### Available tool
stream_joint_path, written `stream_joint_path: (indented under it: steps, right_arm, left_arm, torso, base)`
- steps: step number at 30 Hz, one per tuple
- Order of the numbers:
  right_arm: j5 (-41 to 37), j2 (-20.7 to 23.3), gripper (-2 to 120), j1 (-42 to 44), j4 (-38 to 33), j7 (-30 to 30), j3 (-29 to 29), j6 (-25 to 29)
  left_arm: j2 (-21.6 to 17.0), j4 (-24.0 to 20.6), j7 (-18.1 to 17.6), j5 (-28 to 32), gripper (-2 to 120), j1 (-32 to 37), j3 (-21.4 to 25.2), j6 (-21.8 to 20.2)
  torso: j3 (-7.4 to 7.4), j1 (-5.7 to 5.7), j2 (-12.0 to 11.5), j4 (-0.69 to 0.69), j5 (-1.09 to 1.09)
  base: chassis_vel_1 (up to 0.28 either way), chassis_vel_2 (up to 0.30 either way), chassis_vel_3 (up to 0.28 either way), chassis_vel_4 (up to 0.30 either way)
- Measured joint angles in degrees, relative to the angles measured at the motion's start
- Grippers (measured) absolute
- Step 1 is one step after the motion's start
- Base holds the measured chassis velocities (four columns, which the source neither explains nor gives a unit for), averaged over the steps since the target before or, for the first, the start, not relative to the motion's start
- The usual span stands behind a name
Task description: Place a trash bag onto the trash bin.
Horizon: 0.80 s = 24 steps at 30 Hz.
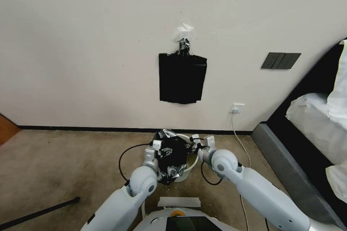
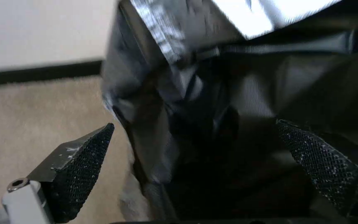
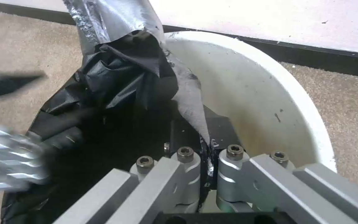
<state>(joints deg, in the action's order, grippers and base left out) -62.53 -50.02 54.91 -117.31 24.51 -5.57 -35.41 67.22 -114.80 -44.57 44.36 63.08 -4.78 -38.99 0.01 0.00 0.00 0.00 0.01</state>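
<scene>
One trash bag (image 1: 172, 153) drapes one trash bin (image 1: 190, 166). Two grippers work there: the left gripper (image 1: 158, 147) at the bag's nine o'clock, the right gripper (image 1: 197, 140) at two o'clock. One sheaf of black bags (image 1: 181, 78) hangs at twelve o'clock.

Carpeted bedroom: bed (image 1: 318, 115), wall switches (image 1: 281, 60)

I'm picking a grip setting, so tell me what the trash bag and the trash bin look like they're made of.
The trash bag looks like thin black plastic film, glossy, going by its sharp crinkles and silvery glare. The trash bin looks like rigid cream-white moulded plastic, smooth and semi-matte, with a plain rim and brownish stains inside. The right gripper is pinching the film.
</scene>
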Motion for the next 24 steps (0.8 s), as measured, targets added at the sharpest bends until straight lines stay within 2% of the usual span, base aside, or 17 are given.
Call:
stream_joint_path:
  steps: [2, 6, 8, 9, 12, 14, 18, 20, 22, 24]
  right_arm:
    - [-0.06, -0.05, 0, 0.07, -0.19, 0.19, 0.04, 0.00]
    - [-0.06, -0.06, 0, 0.11, -0.21, 0.23, 0.05, 0.00]
    - [-0.05, -0.08, 0, 0.54, -0.30, 0.39, 0.20, 0.01]
    - [-0.05, -0.08, 0, 0.71, -0.32, 0.41, 0.32, 0.01]
    - [-0.03, -0.10, 0, 0.82, -0.32, 0.41, 0.41, 0.02]
    - [0.02, -0.27, 0, 0.83, -0.29, 0.41, 0.41, 0.04]
    - [0.06, -0.30, 0, 0.83, -0.19, 0.41, 0.38, 0.05]
    - [0.07, -0.30, 0, 0.82, -0.16, 0.45, 0.30, 0.07]
    - [0.08, -0.29, 0, 0.81, -0.13, 0.45, 0.27, 0.07]
    - [0.10, -0.27, 0, 0.80, -0.01, 0.46, 0.22, 0.09]
  left_arm:
    - [0.96, 1.36, -1.37, 2.62, 100, -0.99, -0.21, -0.38]
    - [1.09, 1.62, -1.58, 3.06, 100, -1.13, -0.24, -0.40]
    - [1.37, 2.34, -3.19, 5.75, 98, -1.65, -0.32, -0.88]
    - [1.35, 2.34, -3.85, 6.46, 91, -1.68, -0.31, -1.12]
    - [1.22, 2.34, -5.09, 7.45, 85, -1.66, -0.22, -1.60]
    - [1.17, 2.49, -6.75, 9.21, 72, -1.71, -0.04, -2.14]
    - [1.19, 2.71, -7.58, 10.12, 63, -1.99, 0.03, -2.49]
    - [1.08, 2.88, -9.21, 12.21, 50, -2.48, 0.10, -3.08]
    - [1.06, 2.99, -9.85, 13.04, 48, -2.64, 0.15, -3.14]
    - [0.96, 3.28, -11.61, 15.04, 37, -3.04, 0.31, -3.16]
  torso:
    - [0.00, 0.00, 0.00, 0.00, 0.00]
    - [0.00, 0.00, 0.00, 0.00, 0.00]
    - [0.00, 0.00, 0.00, 0.00, 0.00]
    - [0.00, 0.00, 0.00, 0.00, 0.00]
    - [0.00, 0.00, 0.00, 0.00, 0.00]
    - [0.00, 0.00, 0.00, 0.00, -0.01]
    - [-0.01, 0.00, 0.00, 0.00, -0.01]
    - [0.00, 0.00, 0.00, 0.00, -0.01]
    - [-0.01, 0.00, 0.00, 0.00, -0.01]
    - [-0.01, 0.00, 0.00, 0.00, -0.01]
  base:
    - [0.000, 0.000, 0.000, 0.000]
    - [0.000, 0.000, 0.000, 0.000]
    - [0.000, 0.000, 0.000, 0.000]
    - [0.000, 0.000, 0.000, 0.000]
    - [0.000, 0.000, 0.000, 0.000]
    - [0.000, 0.000, 0.000, 0.000]
    - [0.000, 0.000, 0.000, 0.000]
    - [0.000, 0.000, 0.000, 0.000]
    - [0.000, 0.000, 0.000, 0.000]
    - [0.000, 0.000, 0.000, 0.000]
